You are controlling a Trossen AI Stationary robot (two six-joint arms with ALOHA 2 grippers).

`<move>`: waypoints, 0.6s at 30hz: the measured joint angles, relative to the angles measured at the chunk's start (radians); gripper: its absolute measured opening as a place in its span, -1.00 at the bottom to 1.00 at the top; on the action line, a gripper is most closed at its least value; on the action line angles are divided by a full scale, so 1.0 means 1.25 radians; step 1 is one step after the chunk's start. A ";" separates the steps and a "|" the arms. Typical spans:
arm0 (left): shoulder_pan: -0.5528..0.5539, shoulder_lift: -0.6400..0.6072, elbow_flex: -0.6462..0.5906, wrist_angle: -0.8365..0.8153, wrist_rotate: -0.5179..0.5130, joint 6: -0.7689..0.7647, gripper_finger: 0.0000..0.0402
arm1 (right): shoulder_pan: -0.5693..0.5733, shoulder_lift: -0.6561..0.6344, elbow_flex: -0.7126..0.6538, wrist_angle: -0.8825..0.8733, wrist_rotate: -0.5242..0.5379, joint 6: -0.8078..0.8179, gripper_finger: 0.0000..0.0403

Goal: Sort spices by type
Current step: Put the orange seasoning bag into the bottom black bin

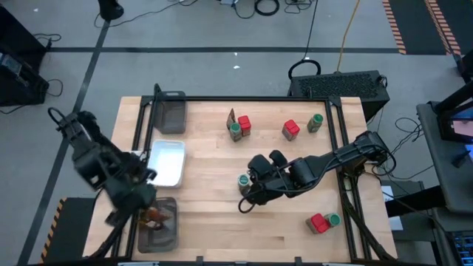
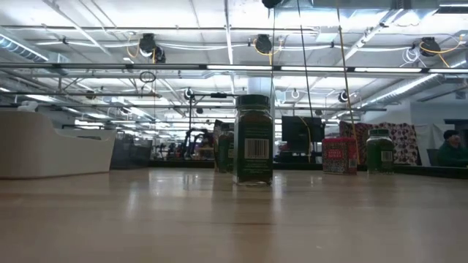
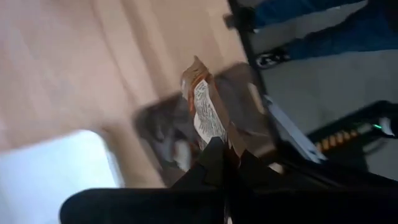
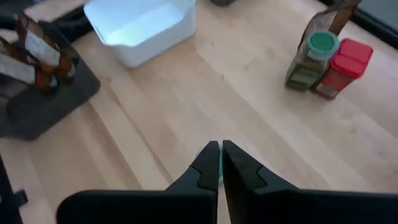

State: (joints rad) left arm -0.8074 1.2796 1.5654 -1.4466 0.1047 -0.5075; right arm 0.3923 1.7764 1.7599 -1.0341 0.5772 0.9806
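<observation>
Above the grey tray (image 1: 168, 235), sachet (image 3: 205, 115) upright.

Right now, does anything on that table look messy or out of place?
Mostly the mixing: red boxes and green-lidded jars stand paired about the table, unsorted. A sachet leans behind one pair. The left claw is shut on another sachet above a tray.

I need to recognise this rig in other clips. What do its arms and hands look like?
Both arms are dark, nearly black, jointed segments with dark cables running along them. The left hand and right hand each end in two black wedge-shaped fingers tapering to narrow tips. No markings are visible.
</observation>
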 joint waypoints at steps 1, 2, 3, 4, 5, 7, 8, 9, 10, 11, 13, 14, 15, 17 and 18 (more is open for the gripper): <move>-0.030 0.003 0.000 0.004 0.001 -0.027 -1.00 | 0.000 0.000 0.000 0.009 0.007 0.000 -1.00; -0.058 0.009 0.000 0.010 0.002 -0.050 -1.00 | 0.000 0.000 0.000 0.020 0.016 0.000 -1.00; -0.084 0.015 0.000 0.020 0.004 -0.073 -1.00 | 0.000 0.000 0.000 0.029 0.022 0.000 -1.00; -0.107 0.023 0.000 0.031 0.005 -0.092 -1.00 | 0.000 0.000 0.000 0.039 0.027 -0.001 -1.00; -0.129 0.031 0.000 0.037 0.006 -0.110 -1.00 | 0.000 0.000 0.000 0.047 0.033 -0.001 -1.00; -0.165 0.048 0.000 0.040 0.006 -0.134 -1.00 | 0.000 0.001 0.000 0.067 0.050 -0.004 -1.00; -0.179 0.056 0.000 0.040 0.006 -0.144 -1.00 | 0.000 0.001 0.000 0.076 0.059 -0.004 -1.00; -0.193 0.065 0.000 0.040 0.006 -0.153 -1.00 | 0.000 0.001 0.000 0.084 0.064 -0.004 -1.00; -0.204 0.074 0.000 0.041 0.006 -0.156 -1.00 | -0.002 0.001 0.000 0.094 0.065 -0.004 -1.00; -0.215 0.083 0.000 0.041 0.006 -0.157 -1.00 | -0.002 0.001 0.000 0.106 0.065 -0.004 -1.00; -0.230 0.103 0.000 0.041 0.006 -0.160 -1.00 | -0.004 0.001 0.000 0.126 0.064 -0.004 -1.00; -0.233 0.113 0.000 0.041 0.006 -0.157 -1.00 | -0.003 0.001 0.000 0.135 0.063 -0.006 -1.00; -0.236 0.124 0.000 0.041 0.006 -0.155 -1.00 | -0.003 0.001 0.000 0.142 0.062 -0.013 -1.00; -0.236 0.146 0.000 0.043 0.006 -0.155 -1.00 | -0.003 0.001 0.000 0.153 0.059 -0.032 -1.00; -0.236 0.157 0.000 0.043 0.006 -0.155 -1.00 | -0.003 0.001 0.000 0.156 0.057 -0.042 -1.00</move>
State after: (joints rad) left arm -1.1027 1.4757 1.5654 -1.3926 0.1127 -0.7017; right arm 0.3882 1.7771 1.7599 -0.8388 0.6481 0.9286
